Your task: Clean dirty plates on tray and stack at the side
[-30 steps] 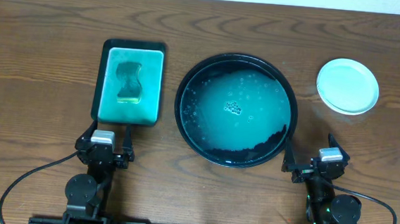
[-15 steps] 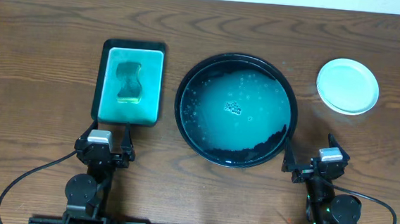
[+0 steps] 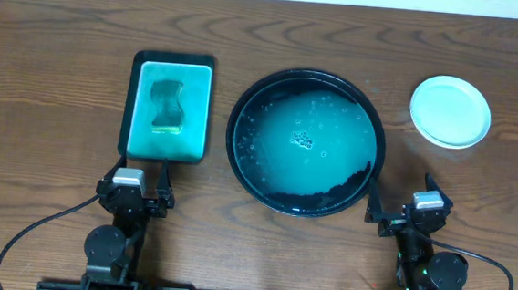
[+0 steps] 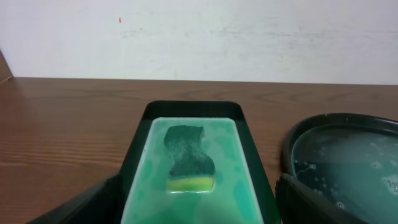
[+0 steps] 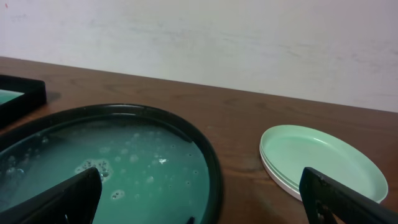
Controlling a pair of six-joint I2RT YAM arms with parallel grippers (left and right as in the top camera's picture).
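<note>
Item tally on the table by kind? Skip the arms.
Trays: 2, a round black tray and a rectangular tray
Sponge: 1
Plate stack: 1, plates within it not countable
Total: 4

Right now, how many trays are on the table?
2. The rectangular teal tray, holding a sponge, sits on the left. The round black tray, full of foamy water, sits in the middle. No other tray shows.

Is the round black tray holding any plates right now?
Empty of plates: the tray holds only foamy teal water; the plates sit stacked beside it.
</note>
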